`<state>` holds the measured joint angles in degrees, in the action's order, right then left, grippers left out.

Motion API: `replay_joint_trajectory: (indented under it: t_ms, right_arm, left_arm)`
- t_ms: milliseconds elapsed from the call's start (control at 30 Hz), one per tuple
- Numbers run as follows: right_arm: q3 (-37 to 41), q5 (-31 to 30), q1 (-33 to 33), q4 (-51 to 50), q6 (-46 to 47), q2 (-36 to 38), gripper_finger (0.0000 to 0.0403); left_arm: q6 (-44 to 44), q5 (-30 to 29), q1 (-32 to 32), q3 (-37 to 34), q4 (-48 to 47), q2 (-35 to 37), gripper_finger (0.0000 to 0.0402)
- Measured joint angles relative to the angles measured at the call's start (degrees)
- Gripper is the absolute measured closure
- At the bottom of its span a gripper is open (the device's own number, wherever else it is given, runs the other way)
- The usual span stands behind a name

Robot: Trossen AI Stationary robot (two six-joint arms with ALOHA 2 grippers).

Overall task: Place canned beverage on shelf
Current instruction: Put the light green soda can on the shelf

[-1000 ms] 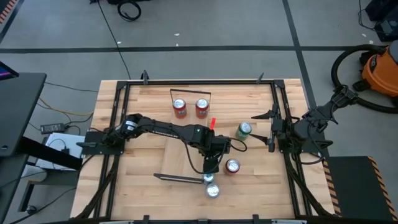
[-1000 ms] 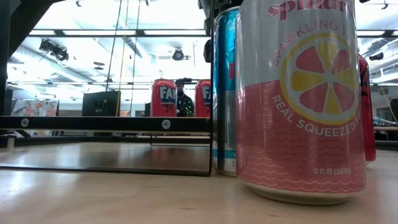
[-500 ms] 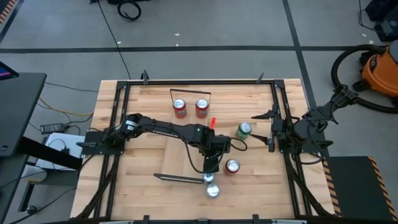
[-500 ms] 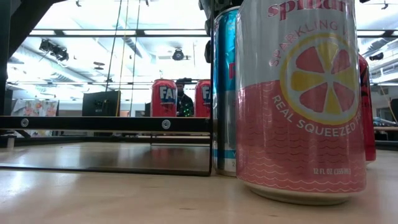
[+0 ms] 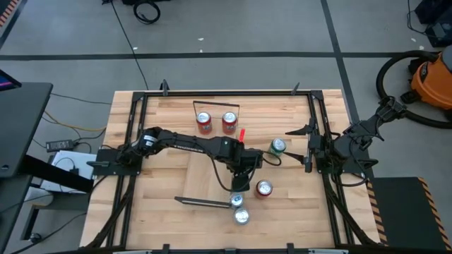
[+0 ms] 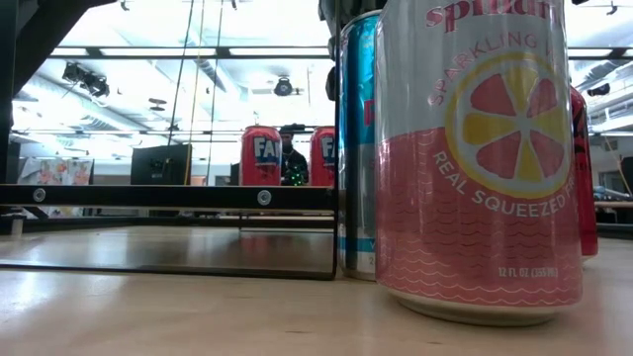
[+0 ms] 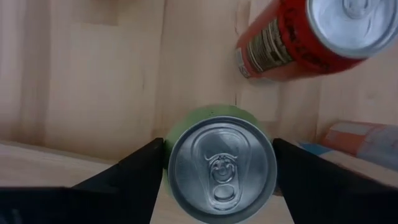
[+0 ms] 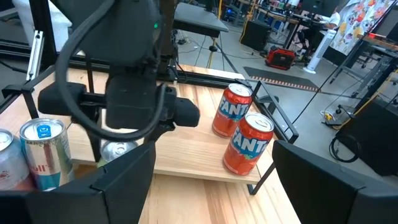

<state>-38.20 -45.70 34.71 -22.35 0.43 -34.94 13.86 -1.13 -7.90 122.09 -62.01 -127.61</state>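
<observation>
A green can [image 7: 222,163] sits between the left gripper's [image 7: 217,171] spread fingers over the table, ungripped; the right gripper [image 5: 308,148] waits open at the table's edge

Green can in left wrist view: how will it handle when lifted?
Can tab looks unopened, so probably full and heavy for its size. Smooth round wall may slip in left gripper. Upright now; likely rolls if tipped. Right arm waits at table edge.
</observation>
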Motion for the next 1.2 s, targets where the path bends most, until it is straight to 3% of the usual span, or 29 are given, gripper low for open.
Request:
replay_joint_trajectory:
  t_ms: [333,733,1200]
  right_arm:
    - [0.0,0.0,0.0,0.0,0.0,0.0,0.0069]
    - [0.0,0.0,0.0,0.4,-0.2,0.0,0.0069]
    - [0.0,0.4,0.0,0.6,-0.2,0.0,0.0069]
  left_arm:
    - [-1.2,2.5,1.5,2.6,-1.7,0.0,0.0160]
    - [-1.0,1.7,1.3,1.3,-1.2,0.1,0.0173]
    - [0.9,2.6,0.9,1.3,0.3,0.1,0.0077]
